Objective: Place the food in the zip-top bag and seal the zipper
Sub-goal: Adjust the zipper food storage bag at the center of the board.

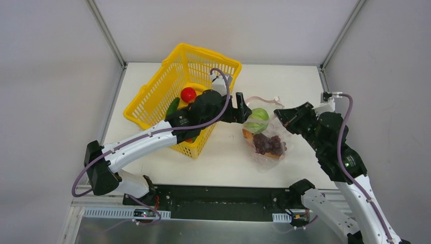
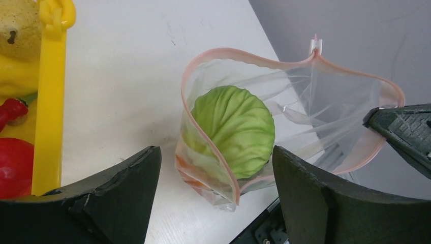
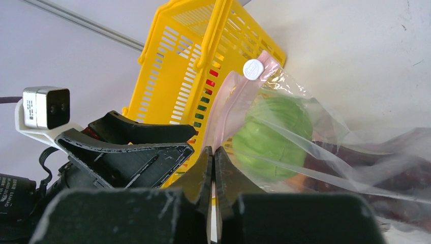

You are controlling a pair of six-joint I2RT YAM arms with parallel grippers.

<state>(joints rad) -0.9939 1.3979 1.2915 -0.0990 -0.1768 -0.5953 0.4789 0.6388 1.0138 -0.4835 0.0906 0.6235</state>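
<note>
The clear zip-top bag (image 1: 264,147) is held up by its top edge right of the basket, its mouth held open. Inside are a green cabbage (image 1: 259,118), purple grapes (image 1: 269,145) and an orange piece. My right gripper (image 1: 281,116) is shut on the bag's pink zipper strip (image 3: 228,96), the pinch showing in the right wrist view (image 3: 213,152). The white slider (image 3: 251,68) sits at the strip's end. My left gripper (image 1: 243,109) is open and empty just over the bag mouth. In the left wrist view (image 2: 216,152) the cabbage (image 2: 234,129) lies between its jaws.
The yellow lattice basket (image 1: 152,96) stands left of the bag, under my left arm. It holds a red tomato (image 1: 188,94), a green piece (image 1: 173,107) and yellow fruit (image 2: 18,25). White walls and metal frame rails close the table's back and sides.
</note>
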